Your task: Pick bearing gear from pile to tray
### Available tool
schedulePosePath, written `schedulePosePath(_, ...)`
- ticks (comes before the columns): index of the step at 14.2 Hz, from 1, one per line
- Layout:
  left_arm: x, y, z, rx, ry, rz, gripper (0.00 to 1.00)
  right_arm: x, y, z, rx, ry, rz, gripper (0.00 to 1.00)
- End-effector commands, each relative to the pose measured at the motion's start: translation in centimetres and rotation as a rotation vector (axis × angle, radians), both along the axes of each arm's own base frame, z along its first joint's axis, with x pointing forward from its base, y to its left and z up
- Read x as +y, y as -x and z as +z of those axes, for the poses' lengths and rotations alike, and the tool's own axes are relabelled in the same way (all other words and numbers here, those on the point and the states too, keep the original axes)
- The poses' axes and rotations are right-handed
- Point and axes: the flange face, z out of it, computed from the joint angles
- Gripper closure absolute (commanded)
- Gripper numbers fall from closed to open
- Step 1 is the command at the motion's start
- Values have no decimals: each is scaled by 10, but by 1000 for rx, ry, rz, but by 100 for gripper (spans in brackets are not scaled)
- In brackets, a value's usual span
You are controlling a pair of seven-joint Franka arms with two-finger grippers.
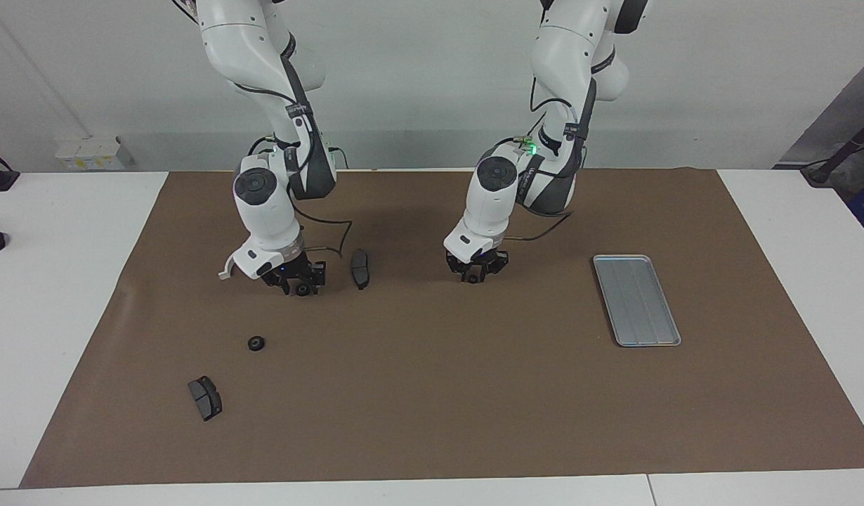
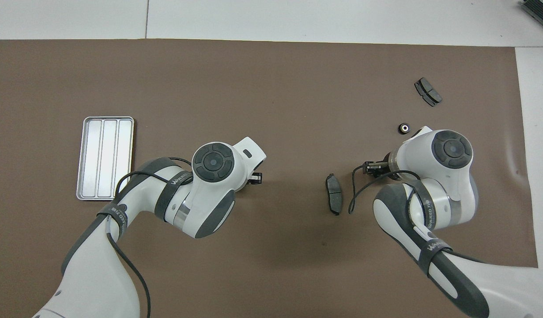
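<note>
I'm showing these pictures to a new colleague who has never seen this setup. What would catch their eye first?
Two white arms dominate, both bent low over the brown mat: the right gripper down beside a dark brake pad, the left gripper low over the bare middle of the mat. Next comes the shiny silver tray at the left arm's end, with nothing in it, then a tiny black gear lying loose.

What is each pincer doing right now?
Left pincer: low over the mat, state cannot be told.
Right pincer: partly open and empty.
</note>
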Motion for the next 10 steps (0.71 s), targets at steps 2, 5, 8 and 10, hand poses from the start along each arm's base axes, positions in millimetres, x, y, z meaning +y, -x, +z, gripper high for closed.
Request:
schedulePosePath(2,5,8,4,-23,0,-2,55,-2,11,-4,-1,-18,15,34)
schedulePosePath(5,5,8,3,-23,-1,-3,58,0,12,-4,1,-18,17,55)
schedulePosePath(8,5,8,2,-26,2,-5,62,5,10,1,-3,-19,18,100)
schedulePosePath(10,6,9,0,-29,4,-6,65,5,9,21,-34,-21,19,100)
